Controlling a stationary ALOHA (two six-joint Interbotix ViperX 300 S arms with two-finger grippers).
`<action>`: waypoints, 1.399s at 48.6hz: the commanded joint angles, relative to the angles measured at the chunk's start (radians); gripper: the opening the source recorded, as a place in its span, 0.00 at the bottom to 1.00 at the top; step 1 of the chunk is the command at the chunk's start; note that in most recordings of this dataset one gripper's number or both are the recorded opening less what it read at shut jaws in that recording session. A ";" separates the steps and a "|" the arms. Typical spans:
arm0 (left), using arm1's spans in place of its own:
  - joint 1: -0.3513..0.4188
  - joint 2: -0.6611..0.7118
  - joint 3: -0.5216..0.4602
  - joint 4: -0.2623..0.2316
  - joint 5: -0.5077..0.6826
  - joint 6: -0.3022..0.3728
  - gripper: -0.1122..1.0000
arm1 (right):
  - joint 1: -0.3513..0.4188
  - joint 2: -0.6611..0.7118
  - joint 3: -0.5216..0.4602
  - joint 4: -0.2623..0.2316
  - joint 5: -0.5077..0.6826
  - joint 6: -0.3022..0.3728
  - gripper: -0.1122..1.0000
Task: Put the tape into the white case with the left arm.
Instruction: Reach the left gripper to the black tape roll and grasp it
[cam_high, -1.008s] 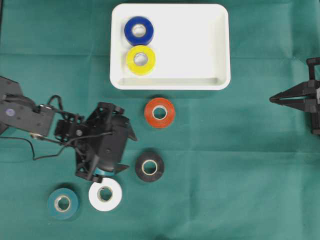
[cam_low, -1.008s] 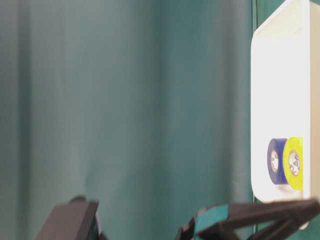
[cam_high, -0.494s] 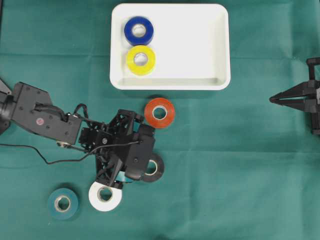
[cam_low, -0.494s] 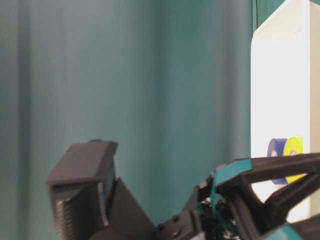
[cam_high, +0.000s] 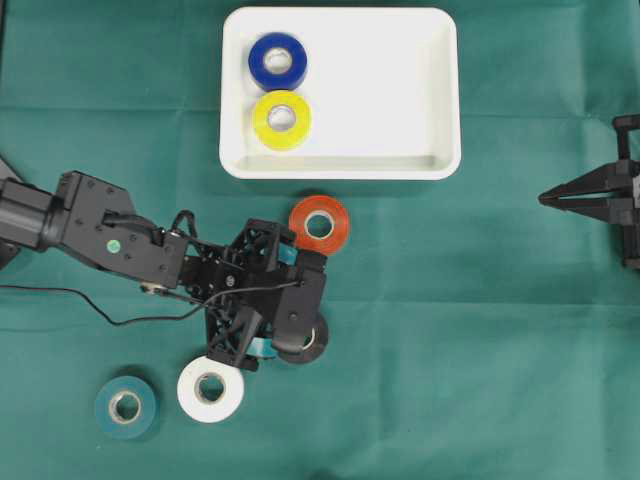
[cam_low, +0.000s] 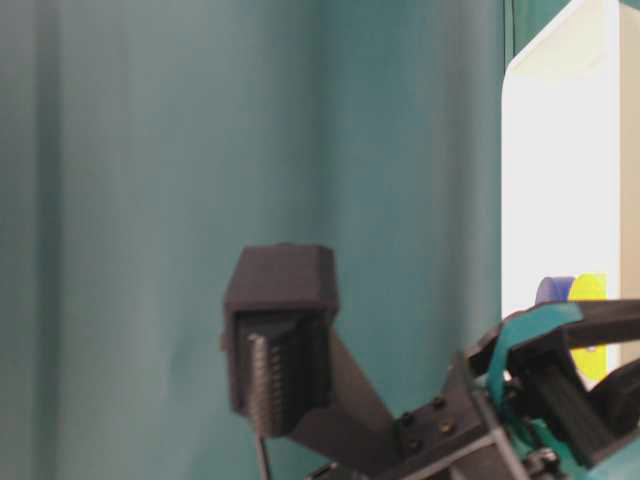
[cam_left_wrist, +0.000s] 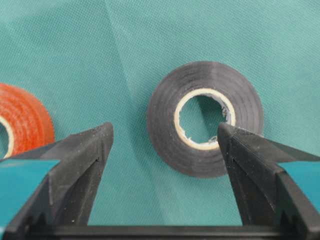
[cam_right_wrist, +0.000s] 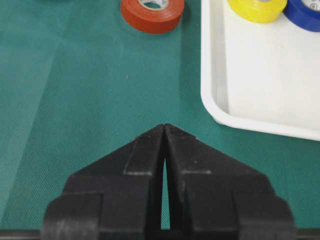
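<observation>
A black tape roll (cam_left_wrist: 205, 75) lies flat on the green cloth, mostly under my left gripper (cam_high: 298, 305) in the overhead view. In the left wrist view my left gripper (cam_left_wrist: 165, 131) is open and holds nothing. Its right fingertip (cam_left_wrist: 235, 145) overlaps the roll's lower right side, and its left fingertip (cam_left_wrist: 95, 145) is over bare cloth. An orange tape roll (cam_high: 340, 225) lies just below the white case (cam_high: 380, 90). The case holds a blue roll (cam_high: 258, 62) and a yellow roll (cam_high: 262, 122). My right gripper (cam_high: 545, 198) is shut at the far right.
A white tape roll (cam_high: 230, 392) and a teal roll (cam_high: 145, 410) lie at the lower left. The left arm's thin cable (cam_high: 130, 320) trails over the cloth. The right wrist view shows the case's corner (cam_right_wrist: 215, 112) and the orange roll (cam_right_wrist: 150, 17) ahead.
My left arm has swung right, from above the white roll to over the black roll, its jaws staying open. The right arm has not moved.
</observation>
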 joint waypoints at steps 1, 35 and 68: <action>0.002 0.008 -0.031 0.002 -0.012 0.002 0.86 | 0.000 0.005 -0.011 0.000 -0.011 0.002 0.02; 0.029 0.117 -0.072 0.005 -0.015 0.008 0.86 | 0.000 0.005 -0.002 0.000 -0.021 0.002 0.02; 0.021 0.118 -0.066 0.005 -0.015 0.006 0.32 | 0.000 0.005 -0.002 0.000 -0.021 0.002 0.02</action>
